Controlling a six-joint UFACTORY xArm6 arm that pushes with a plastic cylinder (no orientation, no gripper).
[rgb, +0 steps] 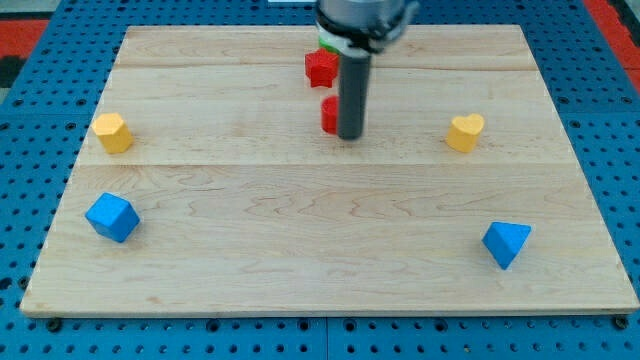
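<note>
My dark rod comes down from the view's top centre, and my tip (350, 136) rests on the wooden board. A small red block (329, 114) sits just left of the tip, touching or nearly touching the rod, partly hidden by it. Above it lies a red star-shaped block (320, 68). A sliver of a green block (327, 44) peeks out beside the arm, mostly hidden.
The wooden board (330, 240) lies on a blue pegboard. A yellow block (112, 132) sits at the left, a yellow heart-like block (465, 131) at the right. A blue block (111, 217) lies lower left, a blue triangular block (506, 243) lower right.
</note>
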